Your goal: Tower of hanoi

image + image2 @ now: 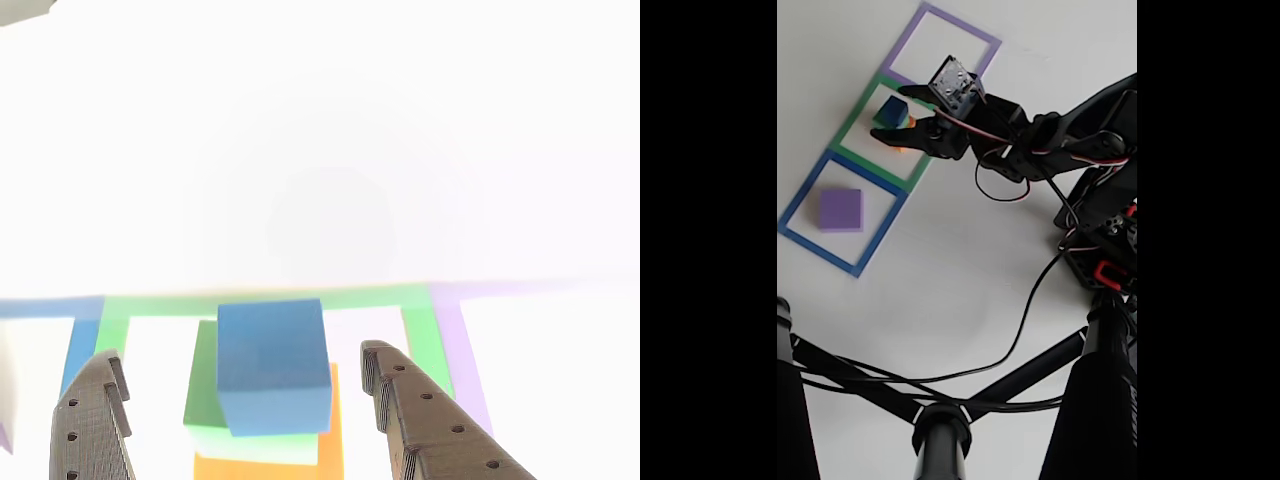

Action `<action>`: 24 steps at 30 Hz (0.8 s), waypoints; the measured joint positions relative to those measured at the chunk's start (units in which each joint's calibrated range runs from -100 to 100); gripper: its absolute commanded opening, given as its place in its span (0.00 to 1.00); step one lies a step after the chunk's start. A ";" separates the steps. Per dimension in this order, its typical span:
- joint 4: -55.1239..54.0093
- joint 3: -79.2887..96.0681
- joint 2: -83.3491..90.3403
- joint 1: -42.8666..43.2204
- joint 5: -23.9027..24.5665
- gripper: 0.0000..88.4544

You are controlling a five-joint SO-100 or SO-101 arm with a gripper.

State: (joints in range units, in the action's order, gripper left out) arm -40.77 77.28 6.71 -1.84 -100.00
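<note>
The tower of hanoi blocks stand partly stacked. A small blue cube sits on a green block, which rests on an orange-yellow block. In the fixed view this stack, topped by the blue cube, stands inside the green square outline. The purple block lies alone inside the blue square outline. My gripper is open, one dark finger on each side of the blue cube with gaps showing. In the fixed view the gripper reaches in from the right.
An empty purple square outline lies beyond the green one. The arm's base and its cables stand at the right. Black stand bars and a cable cross the lower part of the fixed view. The table surface is white.
</note>
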 measured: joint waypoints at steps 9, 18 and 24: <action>0.00 2.52 1.94 1.39 0.00 0.27; -0.32 2.52 1.94 1.80 0.00 0.23; -0.32 2.52 1.94 1.96 0.00 0.16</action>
State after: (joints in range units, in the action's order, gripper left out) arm -41.09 79.81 8.65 0.12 -100.00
